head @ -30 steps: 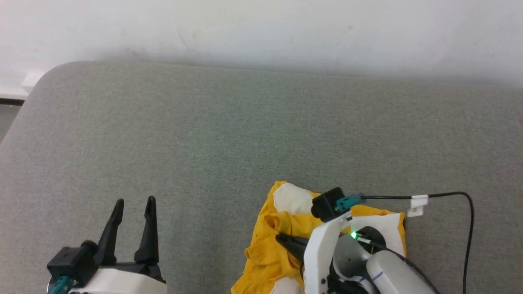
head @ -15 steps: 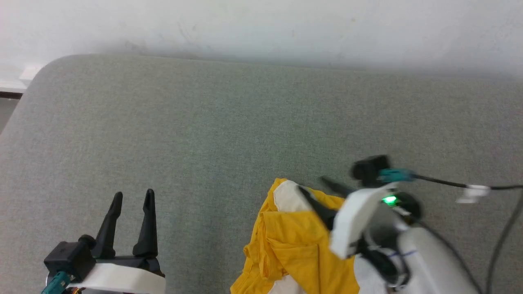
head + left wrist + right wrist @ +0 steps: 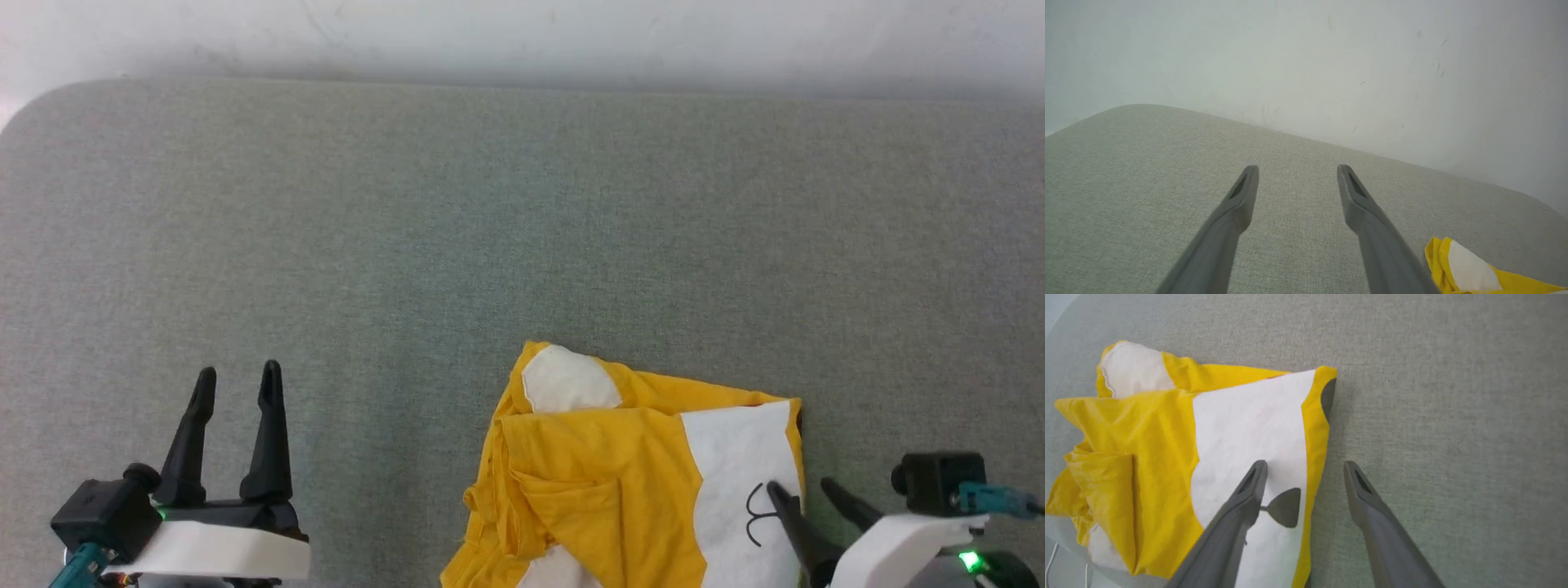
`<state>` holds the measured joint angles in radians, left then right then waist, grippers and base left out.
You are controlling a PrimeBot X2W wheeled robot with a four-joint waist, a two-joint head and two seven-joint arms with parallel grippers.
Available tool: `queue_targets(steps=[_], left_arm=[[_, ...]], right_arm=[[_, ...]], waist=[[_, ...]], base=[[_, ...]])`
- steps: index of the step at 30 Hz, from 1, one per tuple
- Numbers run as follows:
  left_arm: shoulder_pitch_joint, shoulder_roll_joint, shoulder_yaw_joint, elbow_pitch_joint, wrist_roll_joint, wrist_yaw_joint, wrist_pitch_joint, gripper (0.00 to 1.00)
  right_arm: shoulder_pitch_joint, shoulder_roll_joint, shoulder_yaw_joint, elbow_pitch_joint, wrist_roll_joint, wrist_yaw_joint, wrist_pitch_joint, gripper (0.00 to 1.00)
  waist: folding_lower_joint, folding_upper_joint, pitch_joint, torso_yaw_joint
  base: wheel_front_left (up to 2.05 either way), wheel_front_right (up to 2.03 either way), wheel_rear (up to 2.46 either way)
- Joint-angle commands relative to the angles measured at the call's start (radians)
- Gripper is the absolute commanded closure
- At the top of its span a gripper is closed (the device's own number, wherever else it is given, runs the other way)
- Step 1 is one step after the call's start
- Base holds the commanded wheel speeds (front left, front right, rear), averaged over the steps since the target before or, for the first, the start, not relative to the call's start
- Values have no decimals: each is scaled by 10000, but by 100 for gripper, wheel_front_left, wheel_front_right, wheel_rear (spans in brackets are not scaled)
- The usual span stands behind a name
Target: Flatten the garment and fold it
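Grey woven fabric surface (image 3: 522, 245) carries the crumpled bright yellow cotton T-shirt with white patches (image 3: 604, 474) at its near centre-right. Right gripper (image 3: 798, 486), over the shirt a second ago, now sits astride its right edge, fingers apart and empty. Left gripper (image 3: 239, 369) hovers well apart from the shirt, fingers spread.

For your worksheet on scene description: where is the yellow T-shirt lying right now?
In the head view the garment lies crumpled at the lower centre-right of the grey surface, its right edge by the open right gripper.
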<state>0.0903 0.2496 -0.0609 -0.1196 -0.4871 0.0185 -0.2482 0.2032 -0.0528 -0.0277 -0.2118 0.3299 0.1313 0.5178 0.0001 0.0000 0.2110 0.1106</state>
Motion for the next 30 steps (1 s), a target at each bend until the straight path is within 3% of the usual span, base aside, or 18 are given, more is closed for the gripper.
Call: queue_targets(steps=[1,9,10,11,12,21,30], left_arm=[[-203,80,53,-32,-44,-48,-62,0],[-417,254,-64,82,-1,-150,34,0],[-461,268,-94,90,8,-166,49,0],[-513,278,-130,93,18,-184,64,0],[-572,283,-179,91,32,-207,80,0],[-800,270,-371,12,62,-219,123,0],[-869,578,-182,-431,71,-162,221,0]], right_arm=[[99,26,16,-2,171,-6,-3,0],[-110,26,206,1218,803,-6,-329,0],[-217,26,221,1419,873,-6,-392,51],[-321,26,244,1599,877,-6,-445,70],[-425,26,268,1767,925,-6,-503,100],[-1278,26,48,2091,526,-6,-847,100],[-3205,26,-975,1201,-1905,-6,-42,100]], waist=[[-1,0,154,-84],[-1,0,321,-17],[-1,0,324,-3],[-1,0,321,11],[-1,0,314,26],[-1,0,212,-203],[-1,0,634,-1038]], base=[[0,0,0],[0,0,0],[0,0,0],[0,0,0],[0,0,0],[0,0,0],[0,0,0]])
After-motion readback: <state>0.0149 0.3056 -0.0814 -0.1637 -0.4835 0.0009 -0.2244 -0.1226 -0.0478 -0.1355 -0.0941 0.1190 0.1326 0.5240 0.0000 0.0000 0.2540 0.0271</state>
